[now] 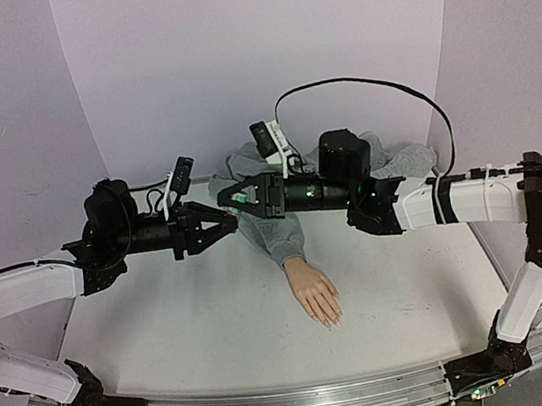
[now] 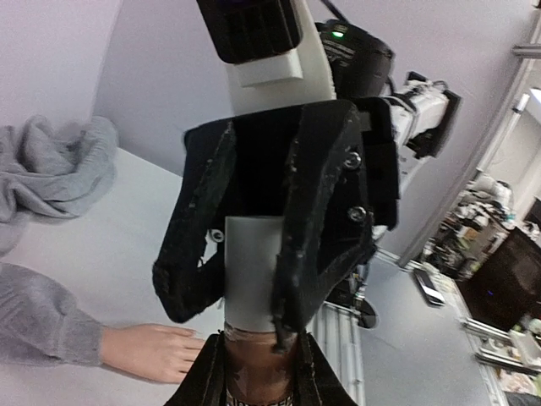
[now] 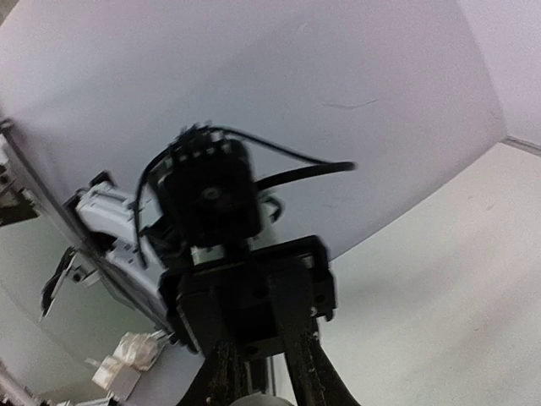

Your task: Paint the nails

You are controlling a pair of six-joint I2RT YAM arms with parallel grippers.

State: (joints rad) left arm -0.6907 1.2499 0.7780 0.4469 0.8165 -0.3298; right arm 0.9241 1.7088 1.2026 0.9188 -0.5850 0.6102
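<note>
Frame centre, top view: left gripper clenched on a brown bottle; right gripper clenched on its pale cap. Nails tip the mannequin hand, lower centre, on the tabletop.

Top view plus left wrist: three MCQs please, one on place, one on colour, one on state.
1. Where is the hand? A) on the table, fingers toward the arm bases B) hanging off the far edge C) lifted in the air
2. Sleeve colour? A) red B) grey C) blue
3. Right tool? A) wide open B) shut on the cap C) resting on the table
Answers: 1 A, the top view shows it lying on the table; 2 B, grey fabric runs up from the wrist; 3 B, the left wrist view shows it clamped on the pale cap.
</note>
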